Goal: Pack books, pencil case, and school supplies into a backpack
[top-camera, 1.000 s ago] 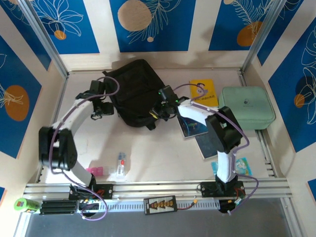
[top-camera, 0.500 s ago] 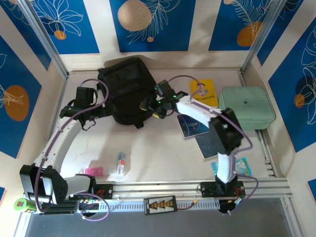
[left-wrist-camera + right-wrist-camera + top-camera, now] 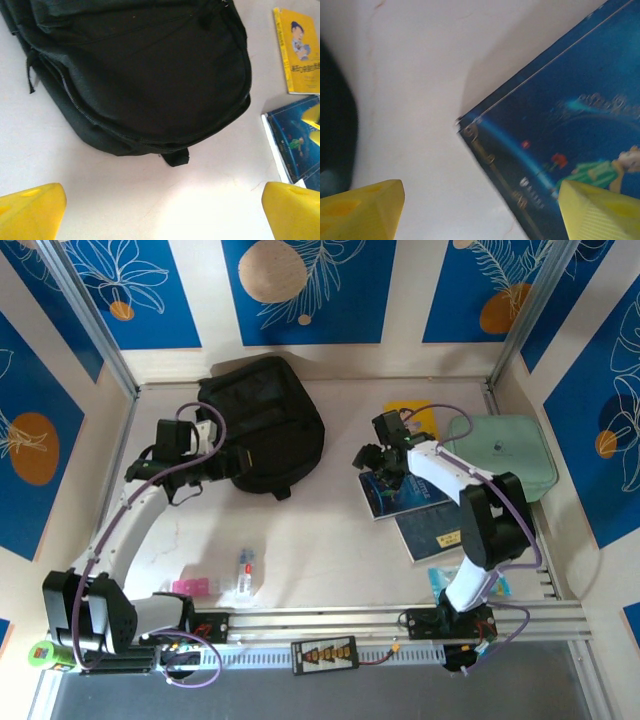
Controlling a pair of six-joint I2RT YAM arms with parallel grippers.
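Observation:
The black backpack point(image 3: 265, 420) lies flat at the back of the table. My left gripper point(image 3: 218, 462) hovers open at its left edge. In the left wrist view the backpack point(image 3: 140, 70) spreads above that gripper point(image 3: 162, 215), whose jaws stand wide over bare table. My right gripper point(image 3: 372, 462) is open above the far-left corner of the dark blue book point(image 3: 400, 495). In the right wrist view the blue book point(image 3: 560, 140) lies under that gripper point(image 3: 480, 212), one fingertip point(image 3: 600, 210) over its cover. The yellow book point(image 3: 420, 420) and the grey book point(image 3: 435, 532) lie beside it.
A mint-green case point(image 3: 505, 458) stands at the right wall. Near the front rail lie a pink eraser point(image 3: 190, 587), a small glue bottle point(image 3: 245, 570) and a blue packet point(image 3: 490, 580). Walls and metal posts enclose the table.
Both grippers opened and let go of the backpack, which settled flat. The right gripper swung right to the dark blue book. The left arm drew back to the backpack's left.

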